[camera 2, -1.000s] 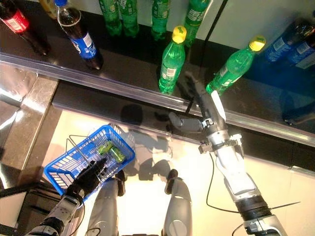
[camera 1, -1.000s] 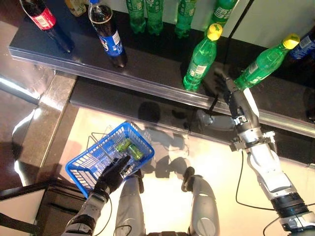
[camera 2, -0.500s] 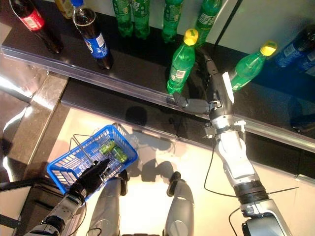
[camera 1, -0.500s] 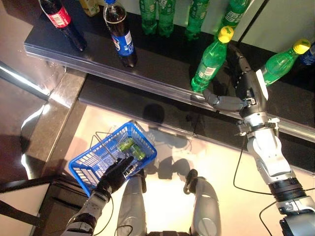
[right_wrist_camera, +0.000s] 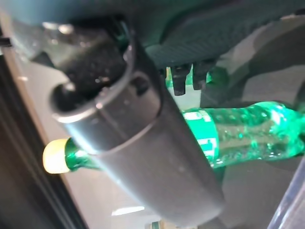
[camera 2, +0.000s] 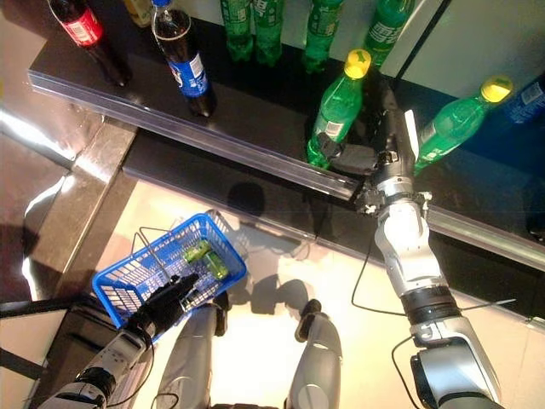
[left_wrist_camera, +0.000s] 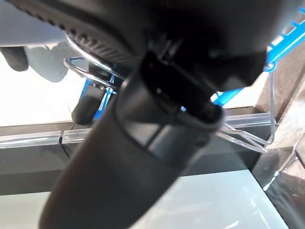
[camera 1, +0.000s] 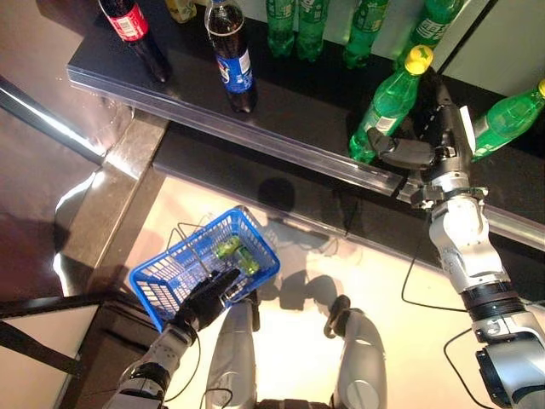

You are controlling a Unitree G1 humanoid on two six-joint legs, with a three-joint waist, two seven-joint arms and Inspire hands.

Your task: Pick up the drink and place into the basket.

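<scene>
Green yellow-capped drink bottle (camera 1: pixel 387 109) stands upright beside the spread right hand (camera 1: pixel 434 136).

Bright overhead light is washing out the pale floor (camera 1: pixel 281 341) and glaring off the metal trim (camera 1: pixel 111 196) at the shelf's left corner; the basket (camera 1: pixel 170 273) is casting soft shadows. Both wrist views are blurring up close.

I see a translucent green plastic bottle with a yellow cap (camera 1: pixel 387 109) gleaming on a glossy black shelf (camera 1: pixel 289 102) edged with a clear plastic strip. The blue plastic mesh basket (camera 1: pixel 170 277) carries thin shiny wire handles, and the pale floor (camera 1: pixel 400 315) below looks polished.
</scene>
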